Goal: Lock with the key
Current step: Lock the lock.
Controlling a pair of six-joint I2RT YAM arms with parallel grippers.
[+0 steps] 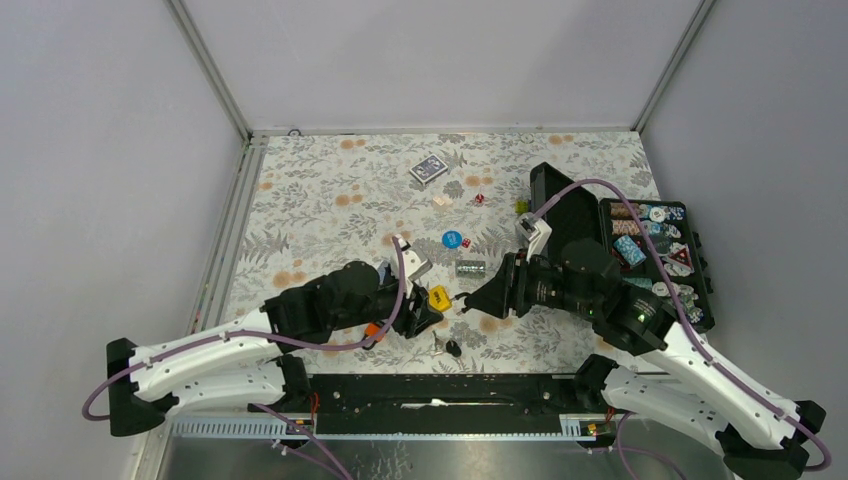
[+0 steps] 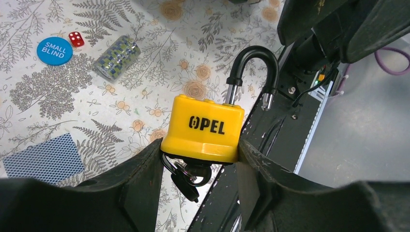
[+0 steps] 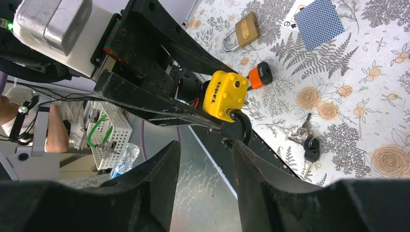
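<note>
A yellow padlock (image 2: 205, 128) marked OPEL is clamped by its sides in my left gripper (image 2: 198, 147), which is shut on it. Its black shackle (image 2: 254, 67) stands open, one end free of the body. A black-headed key (image 2: 186, 176) on a ring hangs at the lock's underside. From above, the padlock (image 1: 439, 297) sits between both grippers. My right gripper (image 3: 205, 150) is open and holds nothing. One of its fingertips (image 3: 239, 147) is right beside the shackle (image 3: 241, 126) of the padlock (image 3: 225, 94).
Loose keys (image 3: 307, 142) lie on the patterned table near its front edge, with a brass padlock (image 3: 246, 29) and an orange-and-black piece (image 3: 261, 75) nearby. A blue chip (image 2: 54, 50), red die (image 2: 76, 38), chip roll (image 2: 116, 57) and card (image 2: 41, 157) lie around. An open chip case (image 1: 655, 255) stands right.
</note>
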